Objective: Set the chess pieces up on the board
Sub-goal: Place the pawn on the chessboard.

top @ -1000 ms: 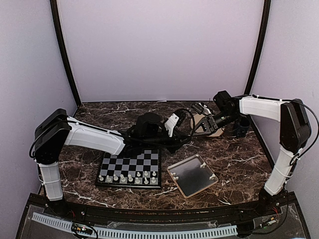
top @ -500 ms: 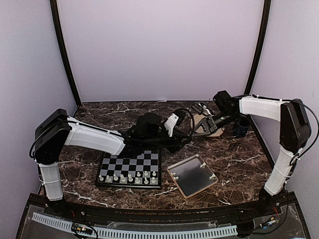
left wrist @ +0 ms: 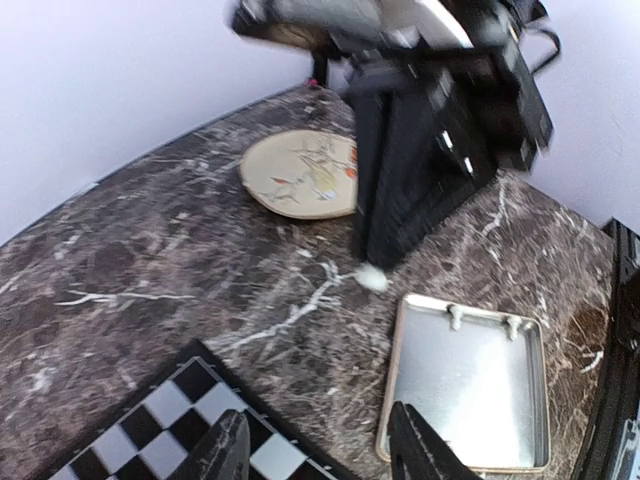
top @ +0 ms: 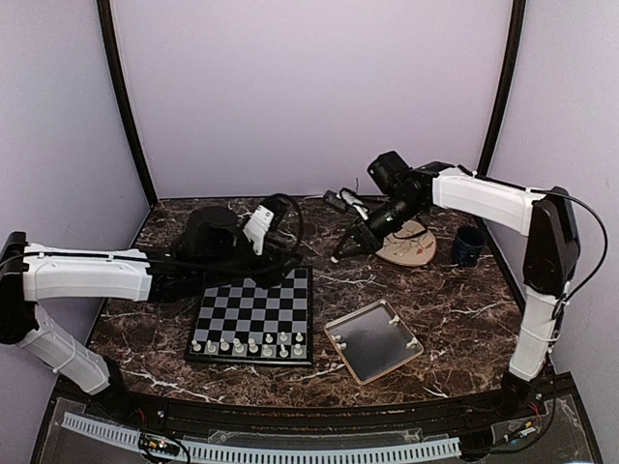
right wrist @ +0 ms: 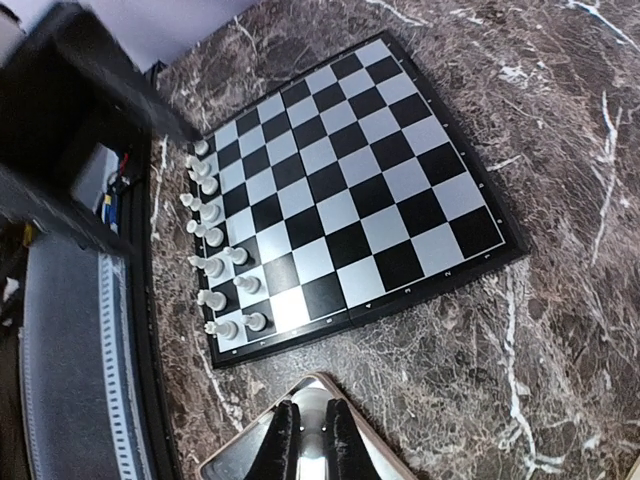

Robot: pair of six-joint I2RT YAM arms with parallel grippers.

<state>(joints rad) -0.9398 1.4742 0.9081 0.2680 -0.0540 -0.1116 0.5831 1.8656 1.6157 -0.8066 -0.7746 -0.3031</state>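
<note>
Top view, board: the board (top: 256, 309) lies flat on the worktop (top: 464, 309), towards the left.
Top view, set pieces: the chess pieces (top: 247, 345) stand along its near edge. One rank looks full and a second is only partly filled.
Top view, spare pieces: a few spare pieces (top: 392, 322) lie in the tray (top: 330, 334), just right of the board.
Top view, right tool: the right tool (top: 339, 255) hangs between the plate (top: 414, 253) and the board's far right corner, with a pale speck at its tip.
Left wrist, left tool: the left tool (left wrist: 320, 445) has its jaws apart with nothing between them. It is over the board's corner, with the tray to its right.
Left wrist, right tool: it is blurred, with fingers pressed together. A white piece (left wrist: 372, 278) appears pinched at the very tip, clear of the worktop.
Right wrist, tool: the fingers are closed together at the bottom edge, above the tray's corner. The held piece shows between the fingertips.
Right wrist, board: most squares are bare, and the pieces crowd the edge on the left of this view.
Handling, weight: each piece is probably very light and rigid, so little force is needed.
Handling, slip: smooth plastic gripped at the tip could twist or pop out, so a pinch across the waist or head, kept upright, seems safest.
Handling, risk: neighbouring pieces stand close and would topple easily, so the approach should be from above.
</note>
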